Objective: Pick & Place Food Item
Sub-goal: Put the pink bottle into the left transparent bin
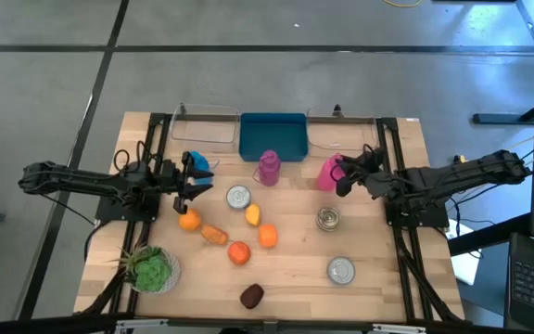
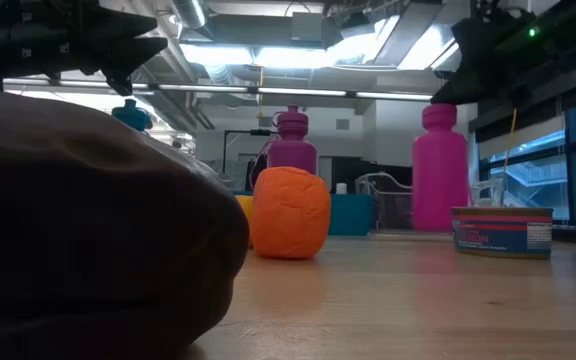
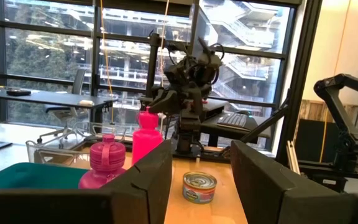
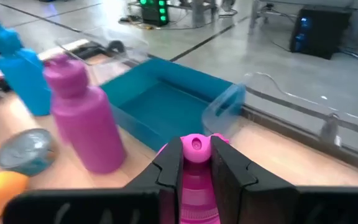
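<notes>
From above, the right gripper (image 1: 344,173) is clamped on the cap of a pink bottle (image 1: 328,173) just right of the blue bin (image 1: 273,135), while the left gripper (image 1: 189,181), jaws apart and empty, hangs to the bin's left, above an orange fruit (image 1: 189,221). Counted: three bottles, three tins, five orange or yellow food pieces, one dark item, one lettuce. At table height, the pink bottle (image 2: 439,170) stands upright. In the right wrist view, fingers (image 4: 168,169) pinch only the cap (image 4: 194,147); a tall bottle gripped so high could swing, slip or topple nearby tins.
</notes>
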